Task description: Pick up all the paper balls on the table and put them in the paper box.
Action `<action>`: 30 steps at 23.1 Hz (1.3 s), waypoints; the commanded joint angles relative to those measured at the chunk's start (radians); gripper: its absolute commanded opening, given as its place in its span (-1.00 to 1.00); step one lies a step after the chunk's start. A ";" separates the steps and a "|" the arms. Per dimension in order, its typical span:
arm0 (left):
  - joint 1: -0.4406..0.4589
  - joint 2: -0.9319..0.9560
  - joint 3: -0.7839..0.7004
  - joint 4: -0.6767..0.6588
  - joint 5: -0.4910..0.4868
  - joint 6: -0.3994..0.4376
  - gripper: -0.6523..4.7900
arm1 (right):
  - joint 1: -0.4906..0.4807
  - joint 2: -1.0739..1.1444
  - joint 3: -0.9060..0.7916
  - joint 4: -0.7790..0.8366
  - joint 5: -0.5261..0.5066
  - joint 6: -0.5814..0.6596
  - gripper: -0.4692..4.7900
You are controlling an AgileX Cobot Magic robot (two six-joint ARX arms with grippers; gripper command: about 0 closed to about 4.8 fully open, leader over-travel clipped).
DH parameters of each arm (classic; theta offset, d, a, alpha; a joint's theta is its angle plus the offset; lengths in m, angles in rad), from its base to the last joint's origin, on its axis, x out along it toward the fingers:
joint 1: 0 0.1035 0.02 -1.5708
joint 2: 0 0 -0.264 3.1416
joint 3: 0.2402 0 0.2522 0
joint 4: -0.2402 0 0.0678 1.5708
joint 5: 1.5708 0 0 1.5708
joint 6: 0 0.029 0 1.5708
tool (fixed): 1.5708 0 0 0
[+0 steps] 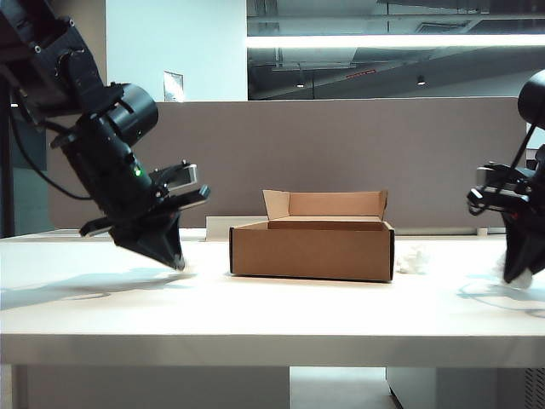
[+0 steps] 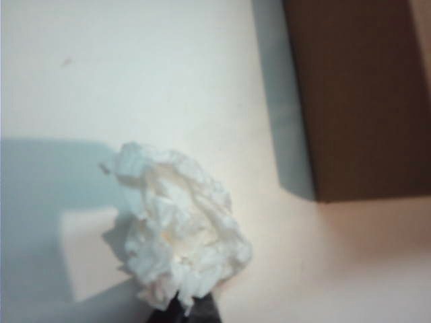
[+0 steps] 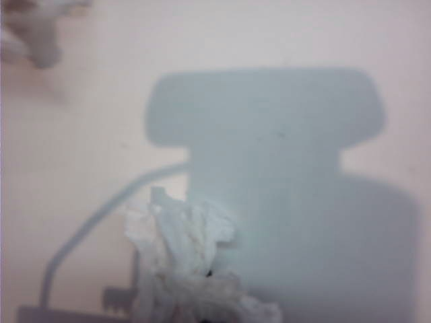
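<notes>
The brown paper box (image 1: 312, 249) stands open at the middle of the white table (image 1: 272, 317). My left gripper (image 1: 176, 258) is down on the table left of the box. Its dark fingertips (image 2: 202, 313) are shut on a crumpled white paper ball (image 2: 178, 229), with the box's corner (image 2: 357, 94) close by. My right gripper (image 1: 516, 274) is down at the far right, shut on a second paper ball (image 3: 185, 262) (image 1: 524, 278) that hides its fingertips. A third paper ball (image 1: 413, 258) (image 3: 34, 30) lies loose just right of the box.
A grey fabric divider (image 1: 341, 153) runs behind the table. A low white block (image 1: 217, 227) sits behind the box's left end. The table's thick front edge (image 1: 272, 349) faces the exterior camera.
</notes>
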State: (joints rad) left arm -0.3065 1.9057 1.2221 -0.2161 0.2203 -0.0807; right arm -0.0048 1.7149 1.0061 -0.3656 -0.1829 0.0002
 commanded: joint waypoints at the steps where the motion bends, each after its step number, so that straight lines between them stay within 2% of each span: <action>1: -0.001 -0.042 0.053 -0.023 0.005 0.002 -0.78 | 0.016 -0.005 0.046 0.018 -0.068 0.000 -0.86; 3: -0.002 -0.058 0.081 -0.029 0.016 0.002 -0.78 | 0.030 -0.005 0.073 0.013 -0.074 0.000 -0.86; 7: -0.016 -0.073 0.151 -0.019 0.102 0.002 -0.78 | 0.075 -0.005 0.163 0.005 -0.071 -0.001 -0.86; 11: -0.077 -0.070 0.160 0.044 0.101 0.017 -0.78 | 0.133 -0.005 0.243 0.053 -0.106 -0.001 -0.86; 13: -0.120 -0.060 0.160 0.109 0.095 0.084 -0.78 | 0.172 -0.004 0.254 0.137 -0.131 -0.001 -0.86; 15: -0.145 -0.043 0.160 0.174 0.094 0.104 -0.78 | 0.195 0.001 0.254 0.190 -0.131 -0.001 -0.86; 19: -0.167 0.010 0.160 0.289 0.095 0.095 -0.78 | 0.240 0.031 0.255 0.258 -0.138 -0.001 -0.86; 24: -0.173 0.071 0.160 0.290 0.092 0.080 -0.76 | 0.274 0.083 0.255 0.258 -0.137 0.000 -0.83; 26: -0.173 0.075 0.160 0.281 0.091 0.080 -0.70 | 0.278 0.101 0.255 0.259 -0.146 0.001 -0.65; 27: -0.173 0.075 0.160 0.281 0.091 0.080 -0.55 | 0.278 0.111 0.255 0.259 -0.153 0.001 -0.45; 28: -0.173 0.075 0.161 0.285 0.091 0.080 -0.31 | 0.279 0.118 0.255 0.258 -0.158 0.002 -0.25; 29: -0.173 0.074 0.161 0.293 0.091 0.080 0.04 | 0.279 0.129 0.255 0.256 -0.160 0.007 0.21; 30: -0.173 0.073 0.161 0.293 0.091 0.080 0.15 | 0.278 0.130 0.255 0.254 -0.159 0.007 0.37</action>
State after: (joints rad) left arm -0.4786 1.9869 1.3788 0.0608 0.3107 0.0013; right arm 0.2745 1.8515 1.2560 -0.1207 -0.3370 0.0040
